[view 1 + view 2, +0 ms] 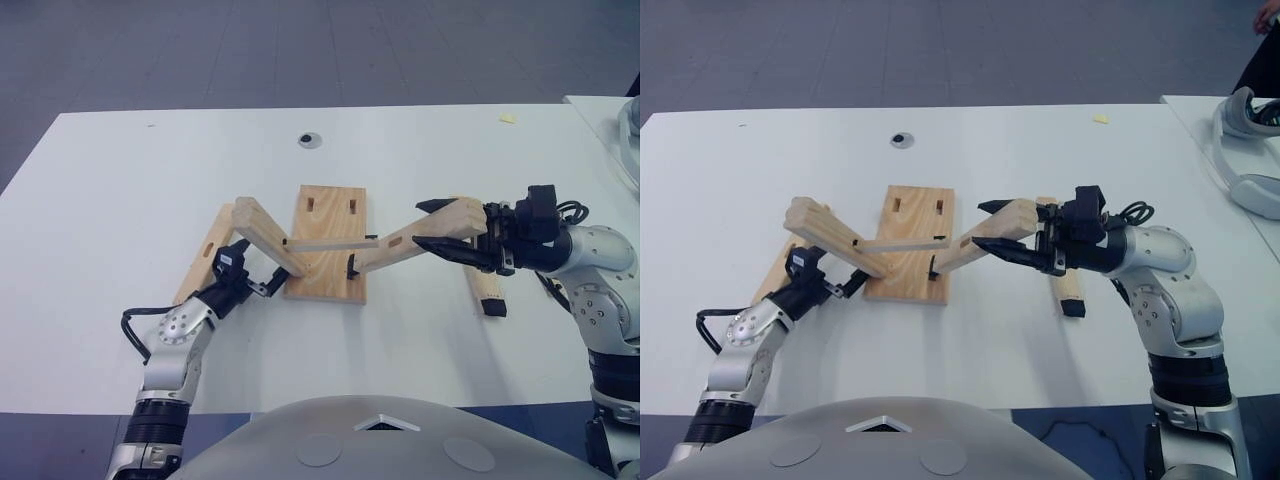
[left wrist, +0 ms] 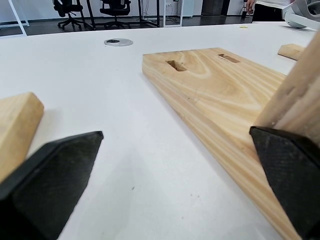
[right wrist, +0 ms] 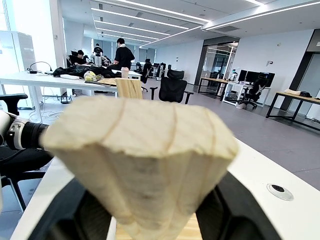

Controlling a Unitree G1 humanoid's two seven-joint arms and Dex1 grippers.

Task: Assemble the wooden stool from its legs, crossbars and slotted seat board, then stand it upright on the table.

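Observation:
The slotted seat board (image 1: 330,215) lies flat mid-table. Two legs joined by a thin crossbar (image 1: 325,243) lean over it. My right gripper (image 1: 438,226) is shut on the upper end of the right leg (image 1: 400,240), whose end face fills the space between its fingers (image 3: 145,150). The left leg (image 1: 268,232) slopes down to the board's near left corner. There my left gripper (image 1: 258,278) stands open just above the table. One finger (image 2: 292,175) is against that leg (image 2: 300,95); bare table lies between the tips. Spare legs lie flat at left (image 1: 203,258) and right (image 1: 486,292).
A round cable grommet (image 1: 311,140) sits behind the board, and a small yellow note (image 1: 508,118) lies at the back right. A second table with a white headset (image 1: 1245,140) stands to the right. Open tabletop stretches behind and in front of the parts.

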